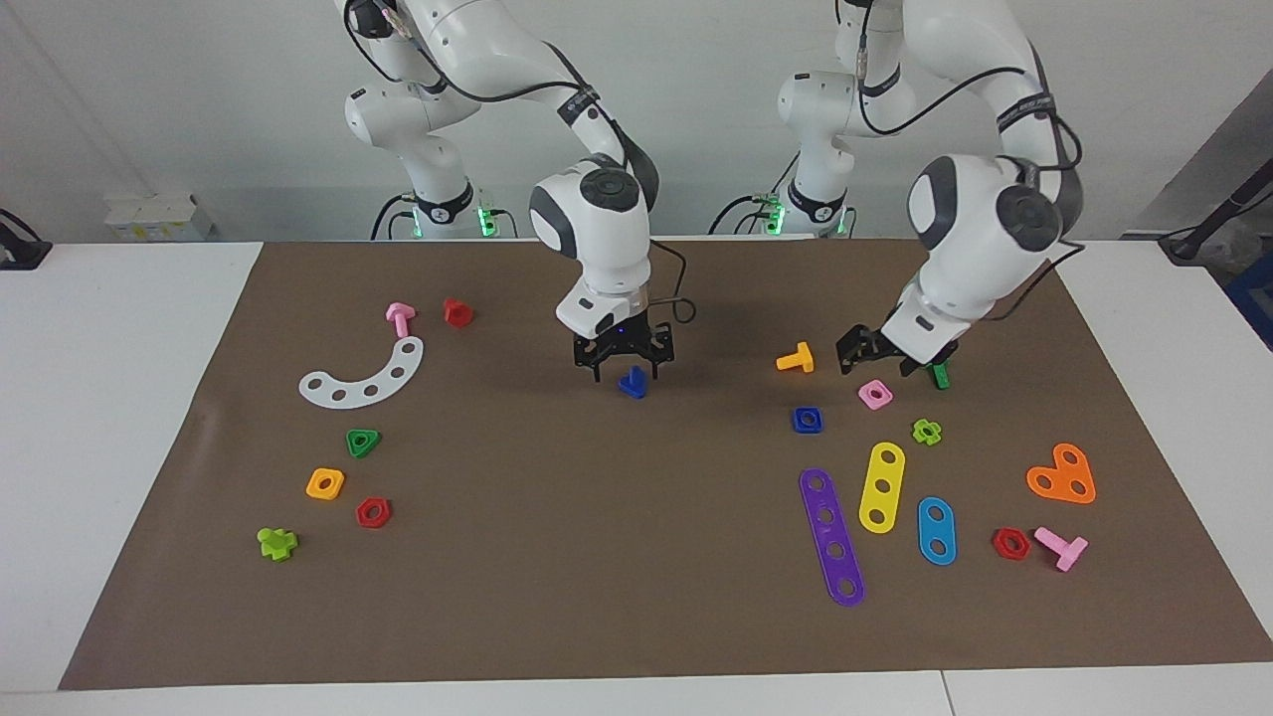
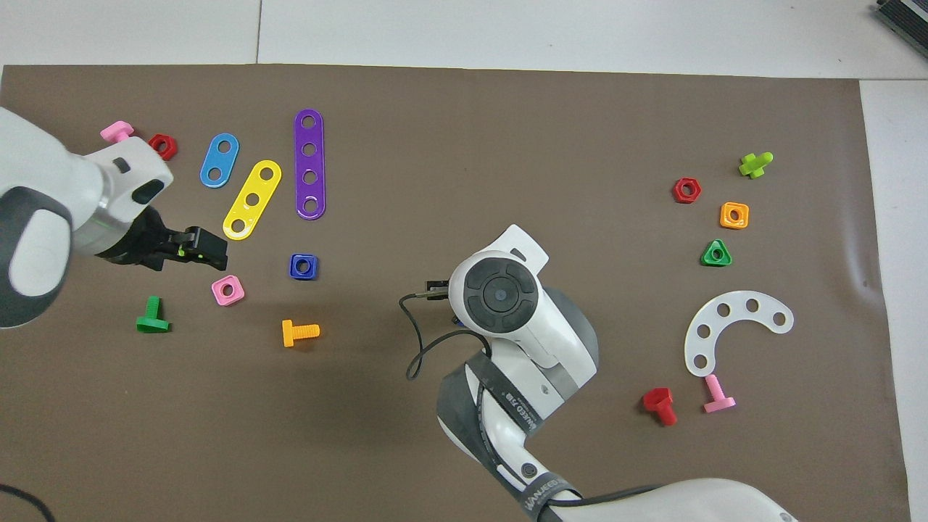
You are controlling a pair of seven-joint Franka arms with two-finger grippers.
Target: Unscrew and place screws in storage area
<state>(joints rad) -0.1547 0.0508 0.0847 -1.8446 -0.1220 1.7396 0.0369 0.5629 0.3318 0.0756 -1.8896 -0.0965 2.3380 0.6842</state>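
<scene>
The dark-blue bolt (image 1: 633, 382) is right under my right gripper (image 1: 626, 376) at the middle of the brown mat (image 1: 597, 597). The bolt is not held and rests on the mat. In the overhead view the right arm's wrist (image 2: 500, 296) covers the bolt. My left gripper (image 1: 879, 360) is open and empty. It hangs high over the mat beside a pink square nut (image 1: 875, 395) and a green bolt (image 1: 939, 375). It also shows in the overhead view (image 2: 196, 246).
A blue square nut (image 1: 808, 419), an orange bolt (image 1: 796, 359) and purple (image 1: 832, 537), yellow (image 1: 882, 486) and light-blue (image 1: 936, 530) plates lie toward the left arm's end. A white curved plate (image 1: 363, 378), a pink bolt (image 1: 400, 317) and a red bolt (image 1: 456, 312) lie toward the right arm's end.
</scene>
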